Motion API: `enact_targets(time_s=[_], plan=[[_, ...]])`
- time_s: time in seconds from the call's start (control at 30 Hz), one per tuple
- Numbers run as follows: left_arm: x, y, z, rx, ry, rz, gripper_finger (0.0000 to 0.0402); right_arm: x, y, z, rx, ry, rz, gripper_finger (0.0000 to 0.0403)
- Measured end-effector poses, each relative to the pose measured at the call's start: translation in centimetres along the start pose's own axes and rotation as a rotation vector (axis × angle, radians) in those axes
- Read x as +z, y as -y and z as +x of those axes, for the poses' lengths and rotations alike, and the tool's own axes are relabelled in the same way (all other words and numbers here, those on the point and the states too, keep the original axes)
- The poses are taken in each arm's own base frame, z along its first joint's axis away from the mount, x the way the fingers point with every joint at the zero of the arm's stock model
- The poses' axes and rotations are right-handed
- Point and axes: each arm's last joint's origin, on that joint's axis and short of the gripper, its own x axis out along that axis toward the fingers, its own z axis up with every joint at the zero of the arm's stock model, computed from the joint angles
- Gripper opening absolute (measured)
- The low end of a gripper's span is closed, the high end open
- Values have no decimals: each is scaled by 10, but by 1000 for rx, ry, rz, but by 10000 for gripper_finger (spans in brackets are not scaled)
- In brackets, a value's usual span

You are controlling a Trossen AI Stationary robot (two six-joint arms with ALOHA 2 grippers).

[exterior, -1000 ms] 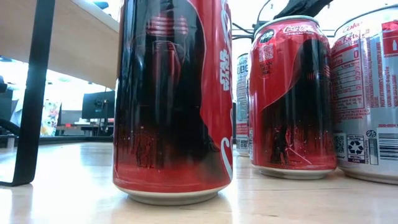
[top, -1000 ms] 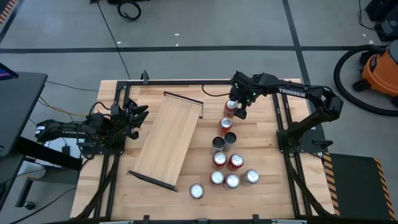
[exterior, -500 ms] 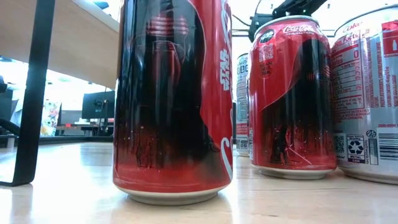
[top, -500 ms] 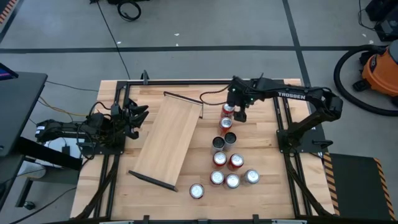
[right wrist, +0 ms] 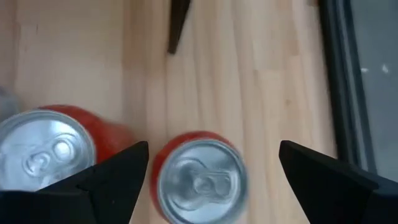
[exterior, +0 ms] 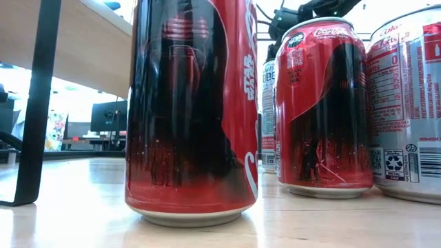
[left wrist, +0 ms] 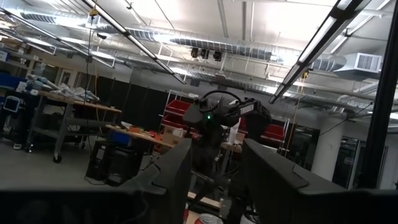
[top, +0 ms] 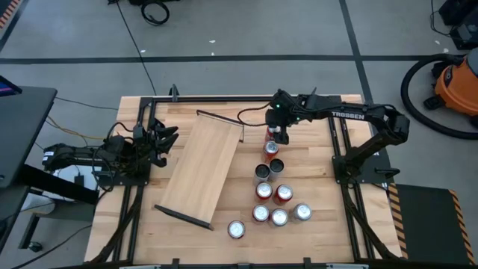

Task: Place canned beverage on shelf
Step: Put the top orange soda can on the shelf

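The shelf point(top: 202, 168), a pale wood plank with a dark bar at each short end, stands slantwise at the table's middle left; in the low view point(exterior: 76, 41) the plank sits raised on a dark end bar. Several red and silver cans stand upright in a row and cluster point(top: 272, 190). My right gripper point(top: 277, 128) is open above the farthest red can point(right wrist: 199, 180), one finger on either side of it, apart from it. My left gripper point(top: 163, 139) is open and empty at the table's left edge.
A second red can point(right wrist: 46, 152) stands close beside the far one. One can point(top: 236, 229) stands alone near the front edge, large in the low view point(exterior: 193, 110). The black table frame point(top: 340, 142) runs along the right side. An orange vacuum point(top: 455, 82) stands off the table.
My right gripper has moved toward the table's left, from just right of the farthest can to a place over it. The cans and the shelf have stayed where they were.
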Motion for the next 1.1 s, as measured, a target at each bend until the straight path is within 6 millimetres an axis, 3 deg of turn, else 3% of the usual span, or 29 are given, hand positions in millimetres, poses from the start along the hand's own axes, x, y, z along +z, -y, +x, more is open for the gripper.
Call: enact_targets(time_s=[0.13, 0.37, 0.7, 0.83, 1.1], plan=[[0, 0, 0, 0, -1, 0, 153, -1, 0, 16, 39, -38, 8, 372], [-1, 0, 0, 1, -6, -2, 153, -6, 5, 28, -53, -134, 76, 361], [-1, 0, 0, 1, -5, -1, 153, -14, 15, 27, -183, -165, 615, 313], [-1, 0, 0, 1, -5, -10, 153, -13, 14, 27, -217, -159, 664, 332], [-1, 0, 0, 1, -6, -10, 153, -11, 12, 28, -181, -150, 581, 394]])
